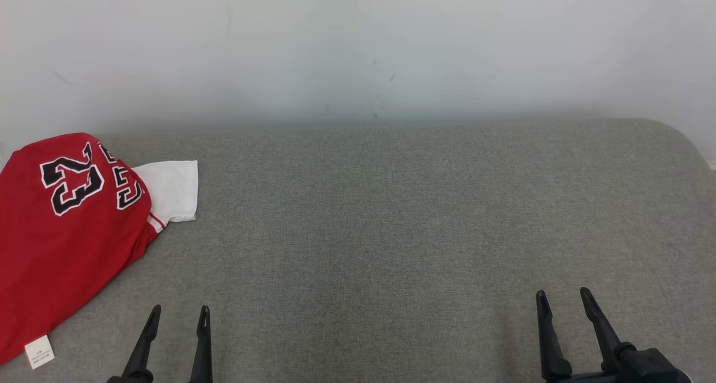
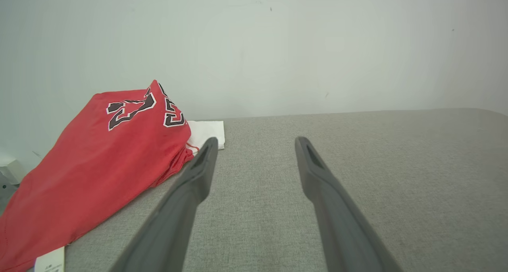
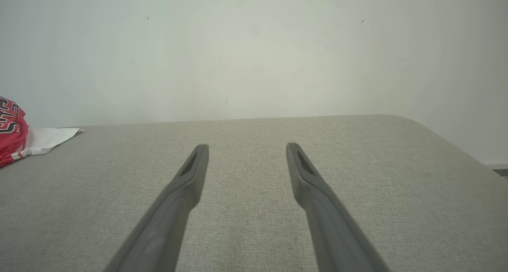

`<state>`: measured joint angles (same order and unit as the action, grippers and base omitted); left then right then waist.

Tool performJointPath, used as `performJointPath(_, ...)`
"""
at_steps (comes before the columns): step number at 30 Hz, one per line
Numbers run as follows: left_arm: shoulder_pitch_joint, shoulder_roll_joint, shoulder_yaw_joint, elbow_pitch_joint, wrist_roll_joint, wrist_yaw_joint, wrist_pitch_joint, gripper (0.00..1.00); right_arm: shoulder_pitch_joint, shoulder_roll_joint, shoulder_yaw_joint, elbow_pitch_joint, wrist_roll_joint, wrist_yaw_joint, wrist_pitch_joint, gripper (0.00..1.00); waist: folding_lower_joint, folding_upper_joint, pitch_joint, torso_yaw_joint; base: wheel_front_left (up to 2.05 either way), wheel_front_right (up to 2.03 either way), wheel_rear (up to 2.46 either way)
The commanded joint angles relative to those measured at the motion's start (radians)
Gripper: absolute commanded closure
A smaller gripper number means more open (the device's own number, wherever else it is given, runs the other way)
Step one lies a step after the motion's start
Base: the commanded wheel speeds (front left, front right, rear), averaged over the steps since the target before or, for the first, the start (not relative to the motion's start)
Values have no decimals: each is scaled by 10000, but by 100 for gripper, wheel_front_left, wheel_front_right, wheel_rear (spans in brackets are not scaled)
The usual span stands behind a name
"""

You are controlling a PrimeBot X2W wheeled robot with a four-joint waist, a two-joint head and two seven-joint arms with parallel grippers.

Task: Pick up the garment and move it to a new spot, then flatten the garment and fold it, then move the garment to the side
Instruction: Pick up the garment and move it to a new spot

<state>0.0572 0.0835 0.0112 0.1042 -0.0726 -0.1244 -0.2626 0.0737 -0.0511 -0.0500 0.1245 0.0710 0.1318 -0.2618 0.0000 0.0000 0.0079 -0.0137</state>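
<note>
The garment [image 1: 67, 232] is a red jersey with black "23" numerals and a white sleeve, lying bunched at the far left of the grey surface; a white label shows at its near corner. In the left wrist view the garment [image 2: 103, 164] lies left of the fingers, and in the right wrist view the garment [image 3: 12, 133] peeks in at the left edge. My left gripper [image 1: 179, 313] stands open near the front edge, just right of the jersey and apart from it. My right gripper [image 1: 562, 296] stands open at the lower right, holding nothing.
The grey fabric surface [image 1: 391, 221] stretches wide between and beyond the grippers, with a rounded far right corner. A pale wall [image 1: 358, 47] rises directly behind its far edge.
</note>
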Motion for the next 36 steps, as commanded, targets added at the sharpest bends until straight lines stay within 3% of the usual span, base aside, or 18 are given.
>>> performJointPath(1,56,-37,70,-2,-109,-48,-40,0,73,17,-26,-9,115,-21,-40,0,0,0,-5,3,0,0,0)
performJointPath(26,45,-169,390,160,6,-65,-40,0,103,17,46,94,315,-21,-39,0,0,0,49,144,0,0,0)
performJointPath(36,18,-265,649,302,44,-56,-40,0,166,17,124,157,422,-21,-37,0,0,0,-13,704,0,0,0)
